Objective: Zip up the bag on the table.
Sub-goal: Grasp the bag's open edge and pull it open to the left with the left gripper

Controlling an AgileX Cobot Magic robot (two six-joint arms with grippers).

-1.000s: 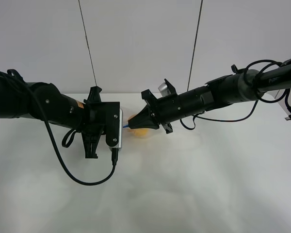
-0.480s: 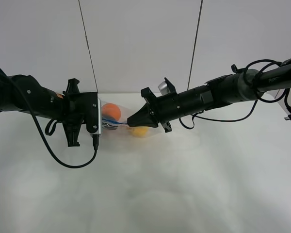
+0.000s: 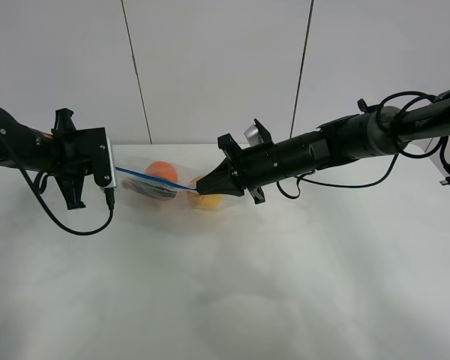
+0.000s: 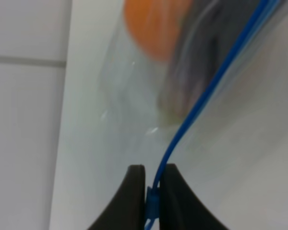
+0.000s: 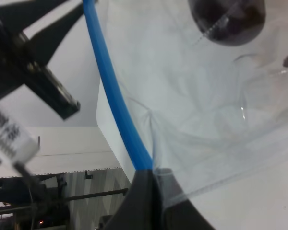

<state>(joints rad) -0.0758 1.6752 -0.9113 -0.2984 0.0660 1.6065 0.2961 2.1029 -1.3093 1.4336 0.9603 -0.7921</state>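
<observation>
Left tool and right tool pinch opposite bag ends.

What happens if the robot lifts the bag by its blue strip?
It would probably sag and swing, since the bag is clear, wrinkled film. The orange inside looks round and heavy for it, so it would likely roll to the lowest corner.

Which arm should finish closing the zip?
Left, likely. The left gripper is shut on the blue zip strip near the bag's left end, able to slide on; the right gripper only pins the opposite end.
</observation>
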